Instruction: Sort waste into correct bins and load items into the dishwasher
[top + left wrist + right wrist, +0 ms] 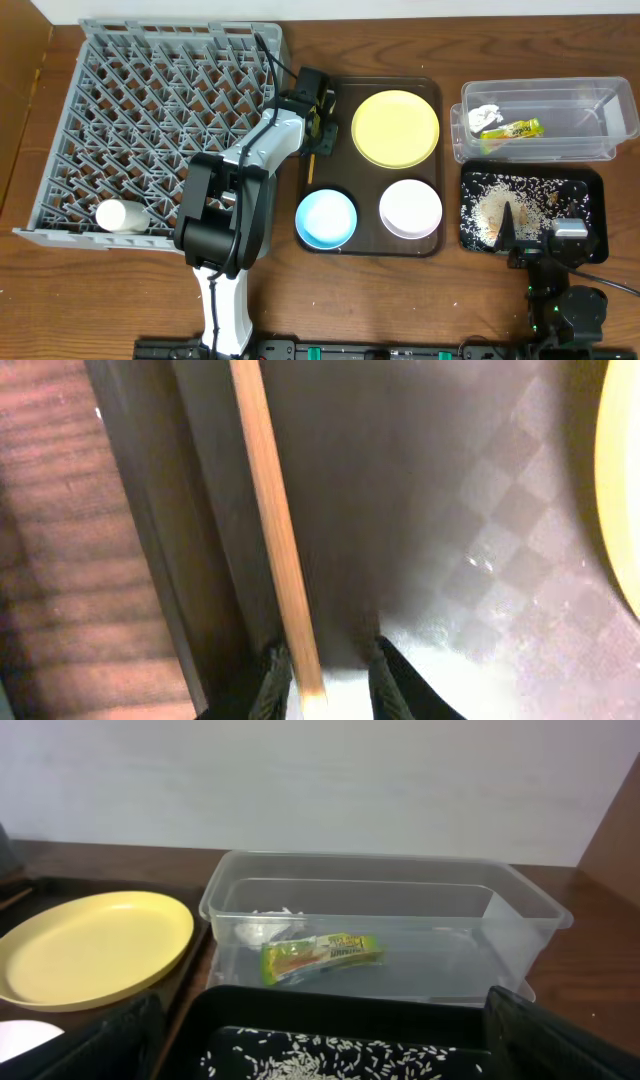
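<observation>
My left gripper (315, 125) is low over the left edge of the dark brown tray (437, 92). In the left wrist view its fingers (328, 682) are apart on either side of a wooden chopstick (272, 530), with a gap. The yellow plate (395, 128), blue bowl (326, 218) and white bowl (410, 208) sit on that tray. The white cup (122, 215) lies in the grey dish rack (150, 90). The clear tub (380, 870) holds the wrapper (320, 957) and tissue (265, 925). My right gripper (330, 1055) is open over the black tray (350, 1005) of rice (300, 1065).
The dish rack fills the left of the table, right beside the brown tray. The clear tub (540, 95) and black tray (595, 200) stand one behind the other at the right. The wall is close behind the tub.
</observation>
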